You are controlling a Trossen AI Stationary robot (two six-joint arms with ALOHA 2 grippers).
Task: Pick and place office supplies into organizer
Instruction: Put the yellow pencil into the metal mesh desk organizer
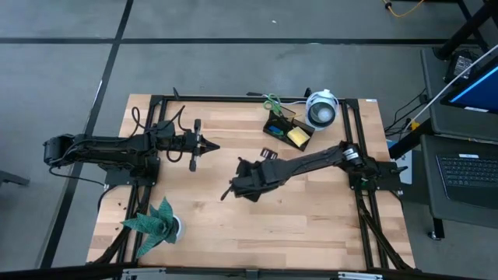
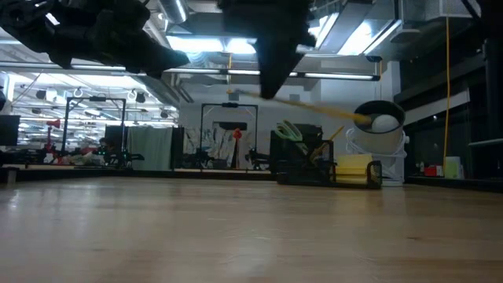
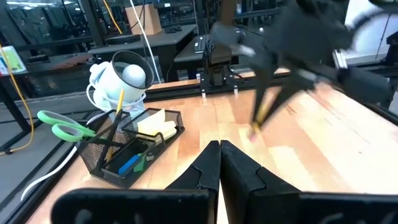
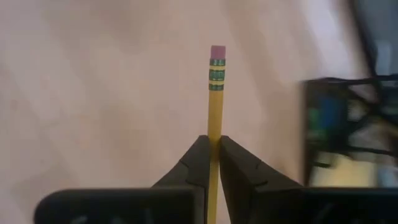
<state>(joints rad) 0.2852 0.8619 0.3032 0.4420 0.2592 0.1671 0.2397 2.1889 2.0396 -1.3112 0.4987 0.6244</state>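
Note:
My right gripper [image 1: 236, 187] is over the middle of the table, shut on a yellow pencil [image 4: 216, 93] whose pink eraser end [image 4: 217, 51] points away from the wrist. The left wrist view shows that pencil [image 3: 262, 112] under the right arm. The black mesh organizer [image 1: 285, 129] rests on its base at the table's far side. It holds green-handled scissors [image 3: 61, 126], a yellow sticky-note pad [image 3: 157, 126], another pencil [image 3: 116, 107] and a blue piece [image 3: 129, 165]. My left gripper [image 1: 208, 146] is shut and holds nothing, left of centre. My right gripper pinches the pencil's shaft [image 4: 214, 132] between its two fingers, below the green-banded ferrule. The fingers lie across the pencil, and the eraser end sticks out past them. In the low view the pencil [image 2: 318, 107] is tilted and lifted clear of the table.
A round white camera-like device [image 1: 321, 110] stands just right of the organizer, at the far edge. A green paper plant [image 1: 158, 222] sits at the near left corner. Bare wood [image 1: 311, 210] lies between the right gripper and the near edge.

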